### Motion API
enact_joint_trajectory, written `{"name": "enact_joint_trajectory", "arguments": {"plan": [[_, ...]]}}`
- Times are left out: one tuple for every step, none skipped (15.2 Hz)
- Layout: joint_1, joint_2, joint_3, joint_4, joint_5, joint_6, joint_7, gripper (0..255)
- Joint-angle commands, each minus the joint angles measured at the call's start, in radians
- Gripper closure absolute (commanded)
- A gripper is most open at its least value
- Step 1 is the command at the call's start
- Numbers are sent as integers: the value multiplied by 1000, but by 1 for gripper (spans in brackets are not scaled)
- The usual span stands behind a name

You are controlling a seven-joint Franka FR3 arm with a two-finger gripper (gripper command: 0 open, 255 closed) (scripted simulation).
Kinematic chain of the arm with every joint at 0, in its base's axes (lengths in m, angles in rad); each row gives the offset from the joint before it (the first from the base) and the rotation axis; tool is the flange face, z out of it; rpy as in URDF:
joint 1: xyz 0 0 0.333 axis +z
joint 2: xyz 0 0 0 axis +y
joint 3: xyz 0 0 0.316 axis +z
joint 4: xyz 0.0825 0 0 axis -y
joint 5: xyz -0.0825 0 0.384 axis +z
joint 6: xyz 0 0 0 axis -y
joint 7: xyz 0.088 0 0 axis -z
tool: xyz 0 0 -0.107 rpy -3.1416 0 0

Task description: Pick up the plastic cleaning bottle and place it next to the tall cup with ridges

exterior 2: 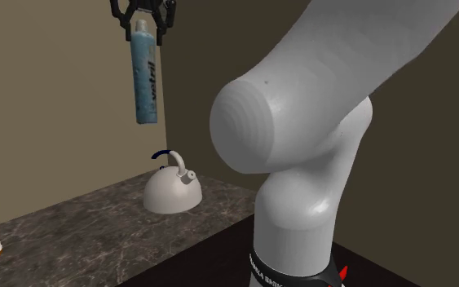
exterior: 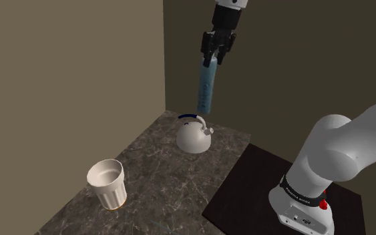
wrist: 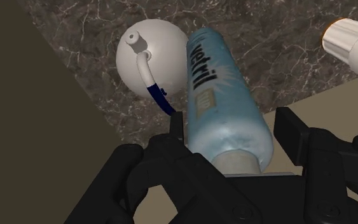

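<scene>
Scene: a dark marbled table [exterior: 154, 179] in a corner between tan walls, with a white robot arm rising from a dark stand [exterior: 245, 195].
Claw: the black claw [exterior: 216, 52] is high above the far end of the table, clamped on the top end of the bottle.
Bottle: the slim pale blue cleaning bottle [exterior: 207, 90] has black lettering. It hangs straight down from the claw, well clear of the table and roughly over the kettle.
Kettle: a round white kettle [exterior: 193, 136] with a dark blue handle stands on the table below.
Cup: the tall cream cup with ridges [exterior: 107, 183] stands upright towards the shoulder view's left, well apart from the bottle.
Done: the pick-up looks complete.
Left: carrying the bottle across to the cup, lowering it, setting it down just beside the cup and letting go.
Grip: in the wrist view the black fingers clamp the bottle's top end.
</scene>
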Motion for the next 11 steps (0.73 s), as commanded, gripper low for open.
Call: {"name": "enact_joint_trajectory", "arguments": {"plan": [[8, 51, 32, 27, 8, 27, 37, 255], [12, 79, 48, 46, 10, 37, 56, 255], [15, 107, 63, 65, 11, 47, 74, 255], [19, 136, 79, 86, 11, 56, 93, 255], [23, 166, 94, 108, 9, 64, 112, 255], [26, 196, 109, 131, 7, 72, 131, 255], [29, 227, 124, 155, 4, 79, 150, 255], [32, 258, 138, 181, 0, 85, 170, 255], [35, 290, 153, 208, -6, 91, 189, 255], [39, 323, 167, 237, -13, 95, 209, 255], [43, 357, 181, 267, -21, 99, 229, 255]]}}
